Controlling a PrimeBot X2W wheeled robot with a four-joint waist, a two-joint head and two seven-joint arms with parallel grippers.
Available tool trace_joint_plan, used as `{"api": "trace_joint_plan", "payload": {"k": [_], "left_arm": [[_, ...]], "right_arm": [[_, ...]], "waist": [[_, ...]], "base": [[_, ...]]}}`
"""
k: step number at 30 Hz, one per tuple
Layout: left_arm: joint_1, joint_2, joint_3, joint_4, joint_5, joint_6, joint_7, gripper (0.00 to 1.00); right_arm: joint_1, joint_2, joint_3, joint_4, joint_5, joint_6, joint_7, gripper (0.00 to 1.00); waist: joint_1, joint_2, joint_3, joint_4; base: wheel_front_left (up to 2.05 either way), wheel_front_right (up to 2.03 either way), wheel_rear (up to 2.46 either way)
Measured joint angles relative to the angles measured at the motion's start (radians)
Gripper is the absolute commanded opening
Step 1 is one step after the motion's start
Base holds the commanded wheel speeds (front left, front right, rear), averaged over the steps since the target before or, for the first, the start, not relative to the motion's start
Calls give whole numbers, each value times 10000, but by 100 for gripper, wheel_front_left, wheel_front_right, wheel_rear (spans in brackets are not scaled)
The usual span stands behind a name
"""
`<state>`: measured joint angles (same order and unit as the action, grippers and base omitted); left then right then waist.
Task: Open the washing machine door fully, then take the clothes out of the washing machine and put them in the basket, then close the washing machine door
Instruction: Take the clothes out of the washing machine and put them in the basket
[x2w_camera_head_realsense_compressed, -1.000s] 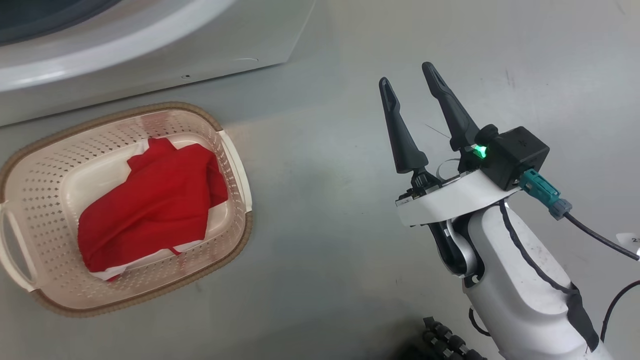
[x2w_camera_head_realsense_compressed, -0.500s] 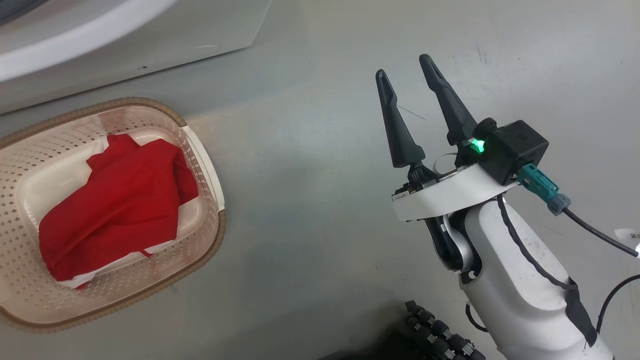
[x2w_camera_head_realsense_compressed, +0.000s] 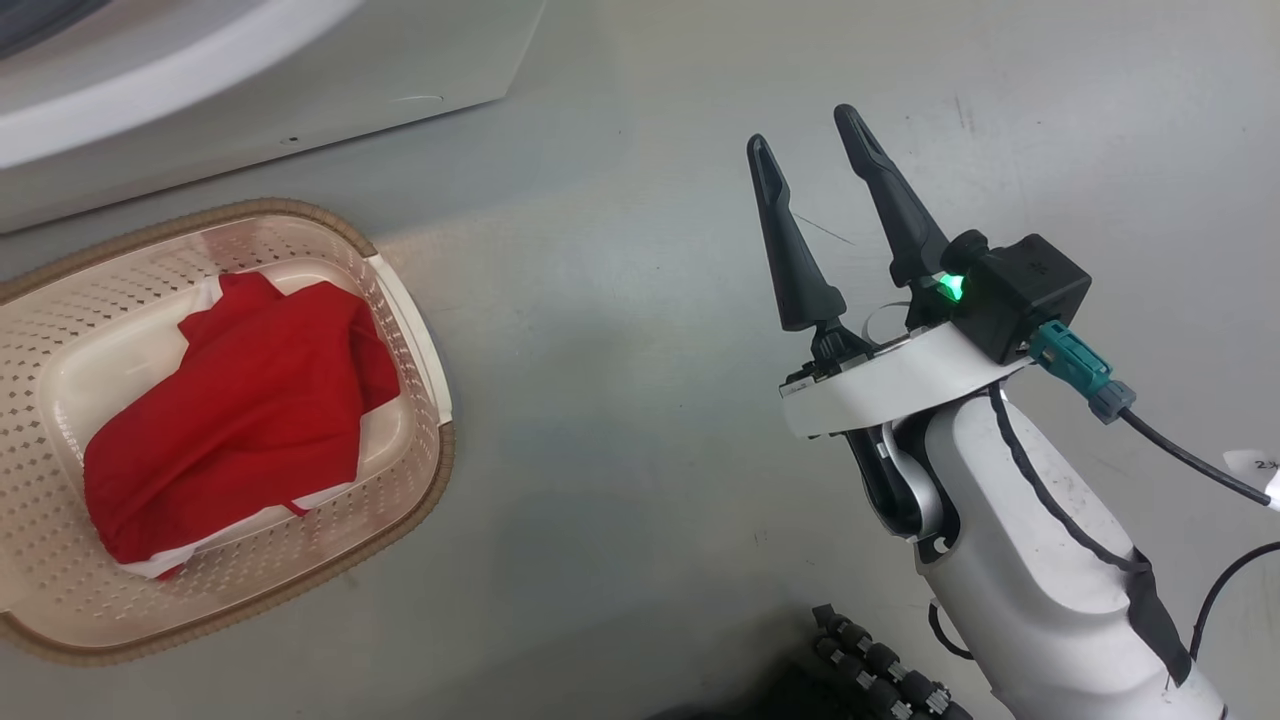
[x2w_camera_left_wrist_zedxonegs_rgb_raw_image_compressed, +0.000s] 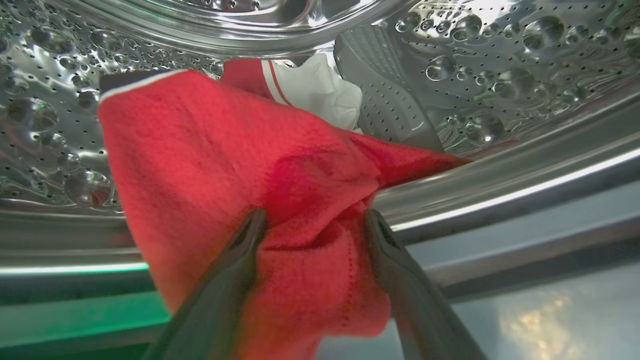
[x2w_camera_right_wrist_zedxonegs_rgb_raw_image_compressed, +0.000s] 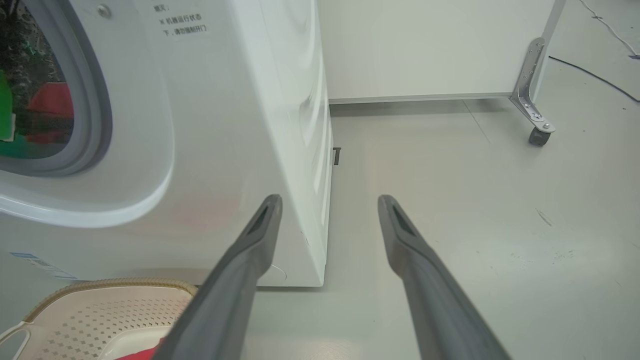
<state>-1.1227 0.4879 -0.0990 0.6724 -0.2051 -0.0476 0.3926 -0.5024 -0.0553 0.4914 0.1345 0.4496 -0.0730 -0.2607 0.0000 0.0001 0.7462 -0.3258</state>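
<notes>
Inside the steel drum of the washing machine lie red clothes, draped out over the drum's lip. A red-and-white piece lies behind them. My left gripper is open, and a bunched fold of the red cloth sits between its fingers. The basket stands on the floor before the machine and holds a red garment with white edges. To its right my right gripper hovers over bare floor, open with nothing between its fingers. The washing machine door is out of view.
The machine's white front and corner stand left of my right gripper, with the basket below. A white panel on a caster wheel stands behind, near a floor cable. A black ribbed cable lies by the arm's base.
The head camera swung right early on, shifting basket and machine leftward in view. Since half a second ago almost nothing moved. My right gripper stays open in the same pose.
</notes>
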Motion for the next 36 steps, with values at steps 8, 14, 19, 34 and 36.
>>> {"api": "trace_joint_plan", "payload": {"k": [8, 14, 19, 34, 36], "left_arm": [[-267, -119, 59, 378, -232, 48, 525, 0], [-293, -224, -4, 445, -207, 174, 635, 0], [-292, -366, -8, 504, -205, 251, 247, 0], [181, -1461, 59, 299, -493, 351, -1511, 0], [416, -1638, 100, 267, -608, 351, -1793, 0]], "right_arm": [[-23, 2, 8, 71, 0, -2, 0, 100], [-23, 2, 2, 132, 0, -4, 0, 100], [-24, 2, -48, 176, -4, -12, 0, 100], [1, -2, -360, 426, -244, -13, 0, 100], [10, -4, -382, 474, -305, -13, 0, 100]], "waist": [[0, 0, -105, 25], [-1, 0, -183, 12], [-1, 0, -300, 3], [-1, 0, -849, 302], [-1, 0, -949, 374]], "base": [[0, 0, 0], [0, 0, 0], [0, 0, 0], [0, 0, 0], [0, 0, 0]]}}
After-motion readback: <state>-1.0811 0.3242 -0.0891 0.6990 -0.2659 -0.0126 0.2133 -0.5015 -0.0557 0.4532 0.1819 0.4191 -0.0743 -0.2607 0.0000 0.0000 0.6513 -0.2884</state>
